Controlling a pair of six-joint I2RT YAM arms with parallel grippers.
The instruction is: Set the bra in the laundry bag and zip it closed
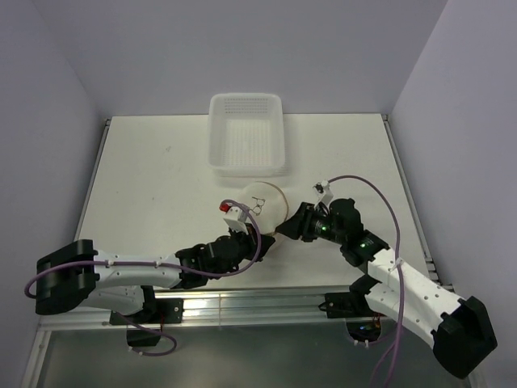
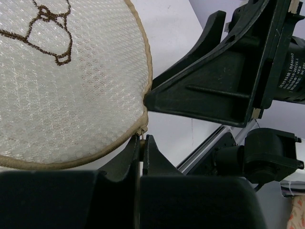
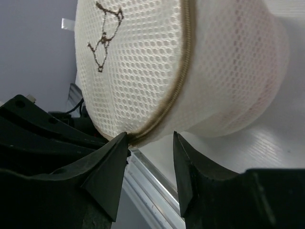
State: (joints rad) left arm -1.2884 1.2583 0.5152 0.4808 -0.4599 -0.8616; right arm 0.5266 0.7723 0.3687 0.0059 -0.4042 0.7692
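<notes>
Right wrist: right gripper (image 3: 150, 143) jaws apart astride laundry bag (image 3: 143, 71) rim, toward near edge of table (image 1: 145, 186); left gripper (image 2: 142, 143) clamped on that rim.

A pale peach, sheer mesh cylindrical laundry bag (image 1: 262, 208) rests mid-front on the white tabletop (image 1: 161, 170), its brown-embroidered round lid rimmed by tan zip.

Motor label (image 2: 291, 67) reads DAMIAO; the laundry bag (image 2: 71, 95) carries a brown stitched emblem.
</notes>
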